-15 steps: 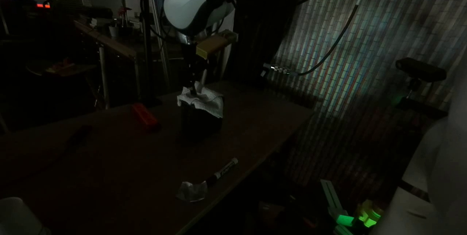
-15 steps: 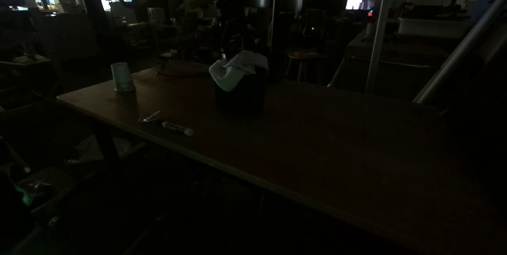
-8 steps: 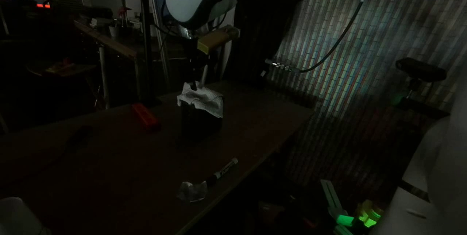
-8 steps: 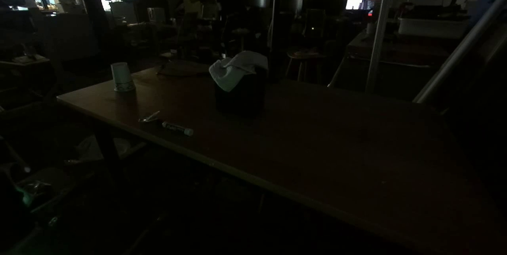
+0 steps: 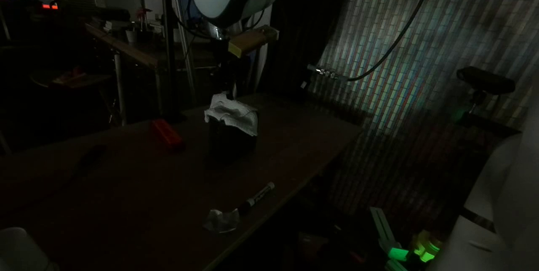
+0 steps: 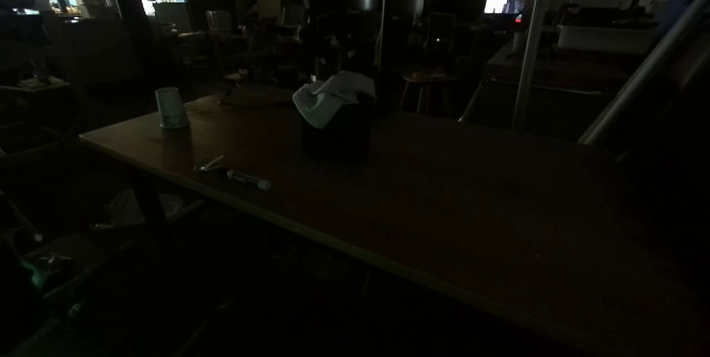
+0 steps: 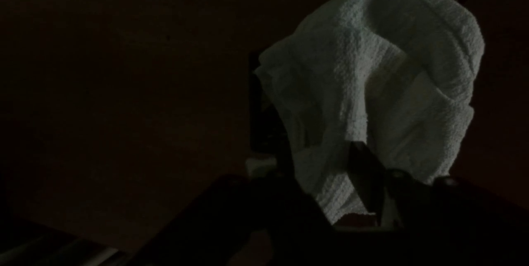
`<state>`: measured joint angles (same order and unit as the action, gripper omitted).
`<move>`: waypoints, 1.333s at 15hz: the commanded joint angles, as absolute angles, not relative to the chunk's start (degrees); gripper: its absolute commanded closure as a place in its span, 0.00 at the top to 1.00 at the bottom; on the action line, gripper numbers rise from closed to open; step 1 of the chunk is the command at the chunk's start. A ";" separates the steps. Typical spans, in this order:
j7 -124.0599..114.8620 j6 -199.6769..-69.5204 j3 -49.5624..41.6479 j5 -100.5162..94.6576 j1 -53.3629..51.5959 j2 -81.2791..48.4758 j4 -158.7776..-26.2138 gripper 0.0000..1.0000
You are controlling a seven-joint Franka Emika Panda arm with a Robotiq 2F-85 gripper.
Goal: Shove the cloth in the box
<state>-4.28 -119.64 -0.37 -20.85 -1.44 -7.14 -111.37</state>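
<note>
The cloth (image 5: pixel 233 116) is draping over the box (image 5: pixel 231 145), the tool (image 7: pixel 313 156) hanging above, fingers parted and released.
Left to right in an exterior view: a pale cup (image 5: pixel 20 249) is standing on the counter (image 5: pixel 126 191), a red object (image 5: pixel 166 133) is lying near the box, a crumpled scrap (image 5: pixel 222 221) is resting near the edge, the box is standing with the cloth hiding its inside, and a marker (image 5: pixel 260 194) is lying beside the scrap.

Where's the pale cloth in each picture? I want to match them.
In an exterior view: cloth, left of centre, mid-height.
In an exterior view: cloth, just left of centre, upper half.
Wrist view: cloth, mostly right of centre.
Shared landmark: the dark box beneath it; in the wrist view the dark box shows at the cloth's left edge.
</note>
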 commanded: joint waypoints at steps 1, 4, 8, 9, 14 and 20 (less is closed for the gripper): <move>-2.90 -119.20 -0.25 -19.18 -1.25 -5.89 -111.70 0.12; -2.24 -118.96 -0.16 -18.10 -1.21 -6.49 -111.54 0.00; -0.69 -118.63 -0.21 -15.15 -0.92 -7.93 -111.07 0.00; -0.15 -118.60 -0.22 -14.32 -0.82 -8.31 -110.94 0.00; 2.58 -118.74 -0.56 -11.09 0.22 -11.88 -109.83 0.00; 7.55 -117.47 -1.04 -5.90 3.14 -18.15 -107.77 0.00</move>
